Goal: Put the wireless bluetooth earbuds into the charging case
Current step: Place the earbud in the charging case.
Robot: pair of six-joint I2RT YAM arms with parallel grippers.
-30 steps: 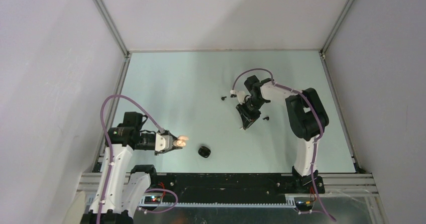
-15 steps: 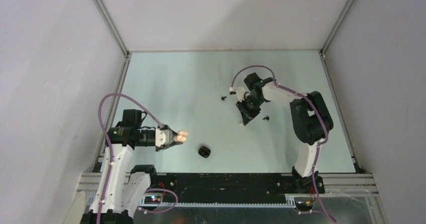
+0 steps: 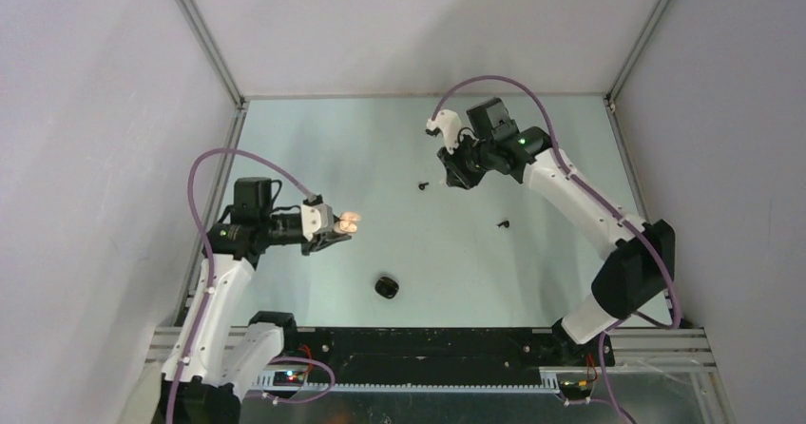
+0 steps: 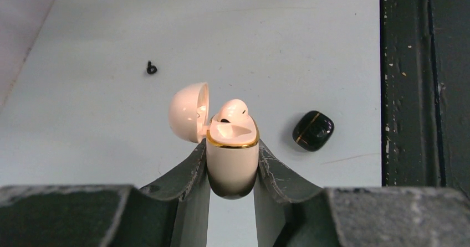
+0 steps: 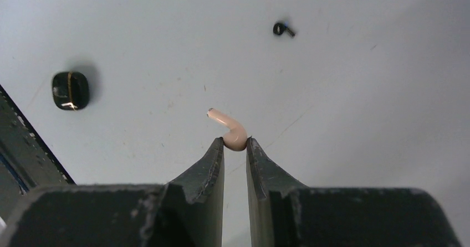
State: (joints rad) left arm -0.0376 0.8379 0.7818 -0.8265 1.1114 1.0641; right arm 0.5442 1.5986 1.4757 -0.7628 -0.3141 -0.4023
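At six o'clock, nearest us, the black case [image 3: 386,287] is lying shut. At eight o'clock our left fingers [image 4: 191,172] are pinching the cream case [image 4: 233,164], lid open, one bud [image 4: 231,111] seated inside. Mid-table, a black bud [image 3: 503,223] and a second black bud [image 3: 423,185] are lying loose. At one o'clock, arm stretched far, our right fingers [image 5: 213,164] are pinching the second cream bud [image 5: 230,129] above the table [image 3: 314,148]. Next, we judge, we are carrying it toward seven o'clock and aligning its stem with the free socket.

Just a pale mint-green matte tabletop [image 3: 323,148] mid-frame, plain grey walls [image 3: 95,110] on the left, right and back, silver metal struts [image 3: 202,39] in the upper corners, black metal rail [image 3: 428,343] along the bottom.
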